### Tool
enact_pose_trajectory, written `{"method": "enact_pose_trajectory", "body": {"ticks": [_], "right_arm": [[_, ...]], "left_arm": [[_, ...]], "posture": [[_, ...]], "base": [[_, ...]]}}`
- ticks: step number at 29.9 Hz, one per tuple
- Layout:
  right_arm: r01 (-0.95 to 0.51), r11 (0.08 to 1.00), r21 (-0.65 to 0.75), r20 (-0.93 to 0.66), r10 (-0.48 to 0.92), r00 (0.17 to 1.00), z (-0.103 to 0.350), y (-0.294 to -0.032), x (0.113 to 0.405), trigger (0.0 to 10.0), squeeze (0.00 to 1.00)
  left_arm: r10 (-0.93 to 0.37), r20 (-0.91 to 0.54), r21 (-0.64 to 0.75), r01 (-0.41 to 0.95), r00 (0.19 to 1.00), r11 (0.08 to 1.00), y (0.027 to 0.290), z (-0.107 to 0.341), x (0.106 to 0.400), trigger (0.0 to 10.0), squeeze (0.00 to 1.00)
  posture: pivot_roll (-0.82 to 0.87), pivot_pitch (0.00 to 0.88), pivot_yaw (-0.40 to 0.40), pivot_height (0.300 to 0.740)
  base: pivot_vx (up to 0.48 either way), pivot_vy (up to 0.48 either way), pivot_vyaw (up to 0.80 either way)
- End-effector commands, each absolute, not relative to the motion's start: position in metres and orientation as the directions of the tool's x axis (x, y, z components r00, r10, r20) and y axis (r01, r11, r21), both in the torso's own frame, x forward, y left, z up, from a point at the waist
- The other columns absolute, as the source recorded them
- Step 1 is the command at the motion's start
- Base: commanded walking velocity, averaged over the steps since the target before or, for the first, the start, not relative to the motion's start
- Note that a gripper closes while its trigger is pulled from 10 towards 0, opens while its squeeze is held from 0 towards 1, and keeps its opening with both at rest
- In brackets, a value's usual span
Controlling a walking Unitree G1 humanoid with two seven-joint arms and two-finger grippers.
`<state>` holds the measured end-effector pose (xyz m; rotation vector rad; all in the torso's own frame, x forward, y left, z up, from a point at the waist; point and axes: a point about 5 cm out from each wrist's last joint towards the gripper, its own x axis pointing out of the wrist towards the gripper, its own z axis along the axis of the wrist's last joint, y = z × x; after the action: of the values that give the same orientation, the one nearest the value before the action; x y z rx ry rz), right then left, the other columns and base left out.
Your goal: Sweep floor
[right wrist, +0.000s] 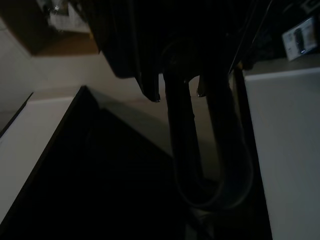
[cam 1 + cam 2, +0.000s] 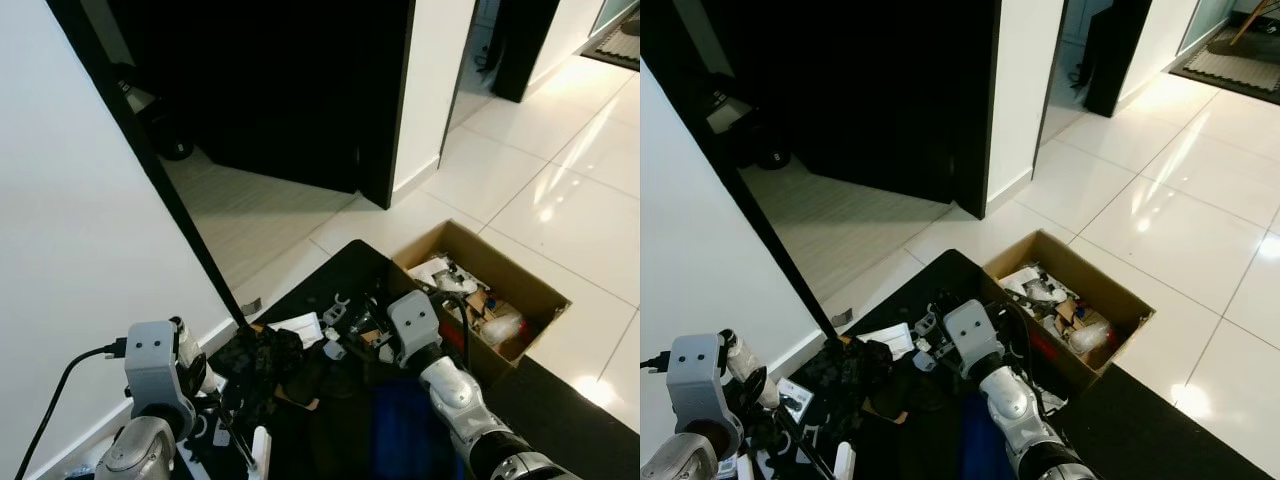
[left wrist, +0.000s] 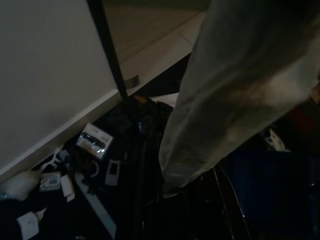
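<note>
A robot looks down at a cluttered black floor mat on glossy white floor tiles, beside a white wall and a dark open doorway.

The long thin black edge of the door frame slants from the upper left down to the mat, where its foot meets a dark crumpled heap of cloth. A white card and small grey clips lie just beside the heap. In the left wrist view the frame's edge borders the wall, with a thick pale shaft in front of it.

The left gripper sits low by the frame's base; I cannot tell whether its fingers are open or closed around anything. The right gripper reaches forward over the clutter, between the heap and an open brown cardboard box holding odds and ends; its finger state also cannot be made out.

Likely risks: the broom could drag the cloth instead of sweeping, scatter the small loose pieces, or catch the mat's edge. The right arm is near the box and could knock it. The black cable on the left arm could snag.

Small white packets near the wall carry dark printing, too blurred to read. No brand or writing is legible anywhere.
</note>
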<state>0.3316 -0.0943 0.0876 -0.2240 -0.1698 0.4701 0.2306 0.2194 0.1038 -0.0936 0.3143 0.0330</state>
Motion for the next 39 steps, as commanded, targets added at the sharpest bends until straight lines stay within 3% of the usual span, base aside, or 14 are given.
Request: {"method": "enact_pose_trajectory", "body": {"ticks": [1, 10, 16, 25, 28, 31, 34, 36, 39], "right_arm": [[-0.449, 0.888, -0.099, -0.085, 0.442, 0.893, 0.049, -0.091, 0.315, 10.0, 0.0], [-0.408, 0.913, 0.006, -0.344, 0.384, 0.857, 0.037, -0.1, 0.323, 10.0, 0.0], [-0.459, 0.887, 0.04, -0.535, 0.407, 0.74, 0.025, -0.11, 0.319, 10.0, 0.0], [-0.432, 0.901, 0.016, -0.592, 0.357, 0.722, 0.027, -0.123, 0.318, 10.0, 0.0], [-0.419, 0.908, -0.023, -0.568, 0.333, 0.753, 0.034, -0.128, 0.322, 10.0, 0.0], [-0.425, 0.885, -0.187, -0.246, 0.377, 0.893, 0.083, -0.127, 0.339, 10.0, 0.0], [-0.439, 0.876, -0.201, -0.16, 0.412, 0.897, 0.096, -0.125, 0.339, 10.0, 0.0], [-0.466, 0.839, -0.282, -0.044, 0.474, 0.879, 0.117, -0.127, 0.332, 10.0, 0.0], [-0.503, 0.809, -0.304, -0.003, 0.527, 0.85, 0.126, -0.134, 0.322, 10.0, 0.0]], "left_arm": [[0.039, -0.315, -0.07, -0.064, 0.948, 0.996, 0.224, 0.102, 0.229, 10.0, 0.0], [0.026, -0.313, -0.085, -0.055, 0.95, 0.995, 0.217, 0.099, 0.235, 10.0, 0.0], [0.032, -0.312, -0.086, -0.062, 0.95, 0.994, 0.218, 0.098, 0.236, 10.0, 0.0], [0.044, -0.312, -0.084, -0.074, 0.949, 0.994, 0.219, 0.096, 0.237, 10.0, 0.0], [0.046, -0.312, -0.084, -0.076, 0.949, 0.994, 0.218, 0.096, 0.238, 10.0, 0.0], [0.046, -0.308, -0.087, -0.076, 0.95, 0.993, 0.218, 0.096, 0.239, 10.0, 0.0], [0.046, -0.307, -0.088, -0.076, 0.951, 0.993, 0.217, 0.096, 0.239, 10.0, 0.0], [0.048, -0.305, -0.086, -0.077, 0.951, 0.993, 0.219, 0.097, 0.24, 10.0, 0.0], [0.049, -0.302, -0.081, -0.077, 0.952, 0.994, 0.221, 0.098, 0.241, 10.0, 0.0]], "posture": [[0.23, 0.25, 0.084, 0.74], [0.2, 0.246, 0.07, 0.74], [0.19, 0.248, 0.06, 0.74], [0.19, 0.248, 0.051, 0.74], [0.18, 0.247, 0.05, 0.74], [0.17, 0.246, 0.046, 0.74], [0.17, 0.246, 0.046, 0.74], [0.17, 0.249, 0.05, 0.74], [0.16, 0.251, 0.054, 0.74]], "base": [[0.0, 0.0, 0.0], [0.0, 0.0, 0.0], [0.0, 0.0, 0.0], [0.0, 0.0, 0.0], [0.0, 0.0, 0.0], [0.0, 0.0, 0.0], [0.0, 0.0, 0.0], [0.0, 0.0, 0.0], [0.0, 0.0, 0.0]]}}
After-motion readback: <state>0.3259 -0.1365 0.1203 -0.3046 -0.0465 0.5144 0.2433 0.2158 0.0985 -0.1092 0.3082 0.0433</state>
